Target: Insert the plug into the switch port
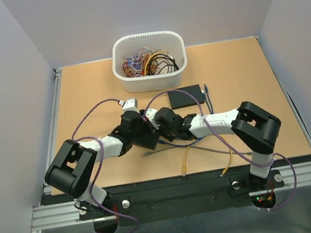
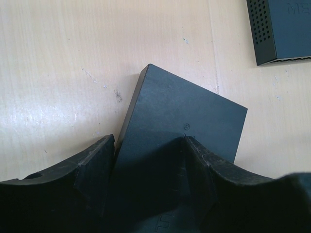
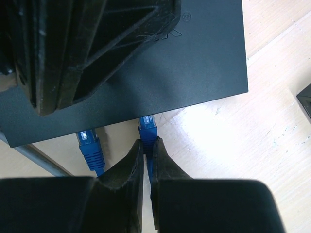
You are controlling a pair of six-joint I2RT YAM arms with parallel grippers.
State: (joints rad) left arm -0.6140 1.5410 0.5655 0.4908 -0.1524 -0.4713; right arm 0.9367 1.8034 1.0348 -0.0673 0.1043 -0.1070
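My left gripper (image 2: 148, 141) rests open on a flat black switch box (image 2: 184, 111) and holds it flat on the table (image 1: 147, 137). My right gripper (image 3: 147, 141) is shut on a blue cable's connector (image 3: 148, 127), whose tip is at the box's near edge (image 3: 194, 63). A second blue connector (image 3: 87, 141) sits at the same edge to the left. The ports along that edge are hidden. The yellow cable with its clear plug (image 1: 184, 172) lies loose on the table near the front edge, in neither gripper.
The look-alike black box (image 1: 186, 96) lies flat behind the grippers and also shows in the left wrist view (image 2: 279, 29). A white bin (image 1: 138, 82) of tangled wires stands at the back. A grey cable (image 1: 208, 151) and another yellow cable (image 1: 227, 166) lie at the front right.
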